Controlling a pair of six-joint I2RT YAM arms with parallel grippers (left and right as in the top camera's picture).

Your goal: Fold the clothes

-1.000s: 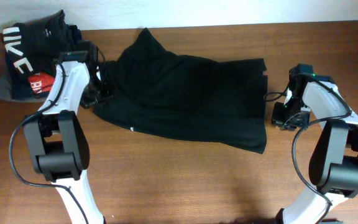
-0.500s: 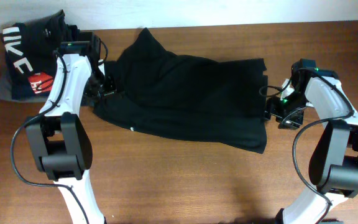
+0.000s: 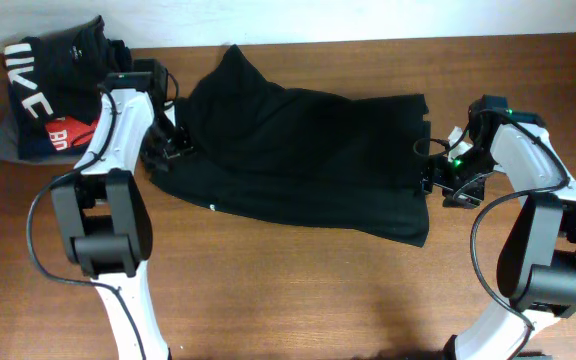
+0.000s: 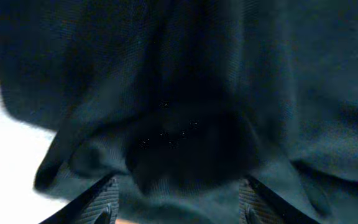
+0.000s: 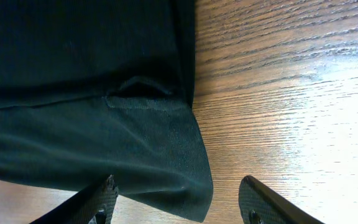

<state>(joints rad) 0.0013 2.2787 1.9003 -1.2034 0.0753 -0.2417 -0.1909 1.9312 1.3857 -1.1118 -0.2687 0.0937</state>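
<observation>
**Step in hand:** grasp phase ahead of a fold. The black garment point(image 3: 308, 150) lies spread across the middle of the table point(image 3: 298, 300), with a peak of cloth pointing to the far edge. It is not yet a tidy fold.

**Left gripper** point(image 4: 176, 208): at the garment's left edge, jaws apart, a dark hump of cloth between the fingers. The hump looks unpinched, though the wrist view is too dim and blurred to be sure.

**Right gripper** point(image 5: 176, 202): at the garment's right edge, jaws wide, straddling a rounded corner of cloth. Bare wood shows to its right and nothing is gripped.

**Next move, as judged:** each pincer must settle onto its edge and close on the cloth (on the right a seam and a lower layer show, so layer choice matters). Both then lift together and carry across.

**Hidden or unclear:**
- Sleeves, logo and lettering cannot be picked out.
- Black on black hides the layer lines from overhead.
- Both wrist views cut the fingers off at the bottom edge.
- The stack of folded garments point(image 3: 48, 100) at far left sits partly behind the left arm.
</observation>
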